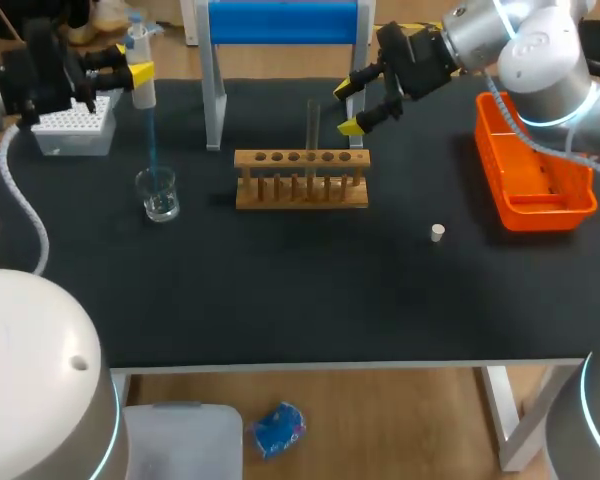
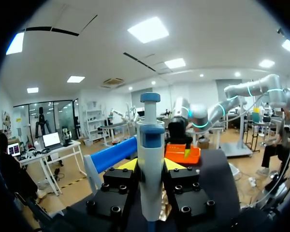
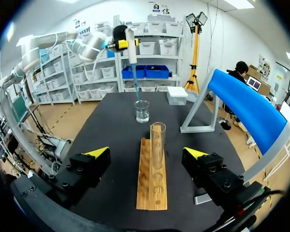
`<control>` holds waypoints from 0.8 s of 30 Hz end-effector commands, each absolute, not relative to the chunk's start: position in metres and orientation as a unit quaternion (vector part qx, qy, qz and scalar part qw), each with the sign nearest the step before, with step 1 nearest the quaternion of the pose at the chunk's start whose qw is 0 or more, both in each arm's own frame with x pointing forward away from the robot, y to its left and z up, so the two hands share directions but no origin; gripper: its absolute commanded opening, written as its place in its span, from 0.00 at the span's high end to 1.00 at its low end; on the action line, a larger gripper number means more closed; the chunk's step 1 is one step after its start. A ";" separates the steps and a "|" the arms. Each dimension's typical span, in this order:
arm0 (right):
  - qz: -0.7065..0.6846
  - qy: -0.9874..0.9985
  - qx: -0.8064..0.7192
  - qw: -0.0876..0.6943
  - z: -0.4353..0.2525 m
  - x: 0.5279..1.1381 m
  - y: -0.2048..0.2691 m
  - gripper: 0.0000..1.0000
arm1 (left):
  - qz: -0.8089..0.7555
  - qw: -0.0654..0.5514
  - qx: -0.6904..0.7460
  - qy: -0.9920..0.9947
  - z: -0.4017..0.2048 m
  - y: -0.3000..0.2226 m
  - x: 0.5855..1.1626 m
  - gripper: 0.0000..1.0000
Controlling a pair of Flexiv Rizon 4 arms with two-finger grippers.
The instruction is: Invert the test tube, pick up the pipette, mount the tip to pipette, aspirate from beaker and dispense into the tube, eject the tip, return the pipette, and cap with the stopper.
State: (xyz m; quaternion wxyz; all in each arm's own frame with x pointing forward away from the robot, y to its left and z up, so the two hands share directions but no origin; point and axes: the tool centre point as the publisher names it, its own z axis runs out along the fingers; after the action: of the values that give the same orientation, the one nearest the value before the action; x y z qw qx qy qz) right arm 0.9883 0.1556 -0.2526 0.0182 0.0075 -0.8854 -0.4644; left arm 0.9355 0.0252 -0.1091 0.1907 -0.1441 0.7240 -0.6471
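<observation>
Black counter (image 1: 280, 300) carries a wooden rack (image 1: 300, 185), and places are given from that rack. The pipette (image 1: 142, 90) is off the counter and fitted with a blue tip (image 1: 150, 140), which is lowered to the mouth of the beaker (image 1: 158, 195), well left of the rack. Aspiration is judged to be the step in hand. The test tube (image 1: 313, 125) is stood upright in the rack, so inverting seems done. Dispensing, ejecting, returning and capping are left. The stopper (image 1: 437, 233) lies off the rack's right end, nearer the robot.

The left tool (image 1: 130, 62) is pinched on the pipette, which is held upright above the beaker. The right tool (image 1: 347, 107) is spread, held above the rack's right end just beside the tube's upper part, with nothing touched.
</observation>
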 end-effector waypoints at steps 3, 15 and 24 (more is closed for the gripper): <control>-0.463 -0.886 0.008 0.020 -0.252 0.989 0.155 0.00 | -0.626 0.185 -0.166 0.739 -0.075 0.011 0.927 1.00; -0.463 -0.886 0.008 0.020 -0.252 0.989 0.155 0.00 | -0.653 0.152 -0.095 0.736 0.014 -0.057 0.921 1.00; -0.463 -0.886 0.008 0.020 -0.252 0.989 0.155 0.00 | -0.672 0.100 -0.018 0.733 0.054 -0.130 0.927 1.00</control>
State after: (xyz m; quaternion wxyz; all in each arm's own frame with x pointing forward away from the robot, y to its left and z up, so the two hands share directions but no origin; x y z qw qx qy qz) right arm 0.9882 0.1557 -0.2526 0.0182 0.0076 -0.8854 -0.4643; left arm 0.9056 -0.1051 0.0466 0.1227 -0.0370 0.7293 -0.6720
